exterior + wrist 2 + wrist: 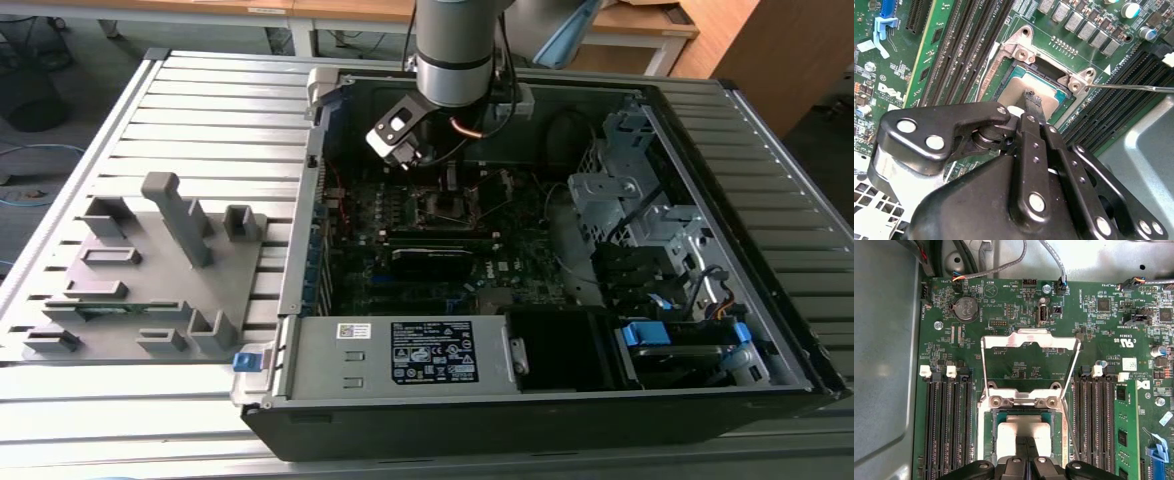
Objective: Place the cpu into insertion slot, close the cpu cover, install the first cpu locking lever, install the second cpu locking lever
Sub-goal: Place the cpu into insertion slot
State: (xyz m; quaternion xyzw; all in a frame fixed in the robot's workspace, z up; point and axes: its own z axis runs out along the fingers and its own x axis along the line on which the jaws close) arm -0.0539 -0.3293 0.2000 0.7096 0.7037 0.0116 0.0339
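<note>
Currently, the gripper [1030,100], clenched empty, is set tip-first against the cpu [1006,440], which is seated in the insertion slot [447,207] at ten o'clock of the case [300,260] middle in the exterior view, the cpu cover [999,341] being folded back.

I count one cpu [1009,432], one insertion slot [990,440], one cpu cover [1004,340], one coin cell [966,308] and four white slot clips [925,371] in the first wrist view. Exterior view: one computer case [534,425], one grey fixture tray [134,270], one arm [454,50], one claw [400,150], mine.
</note>
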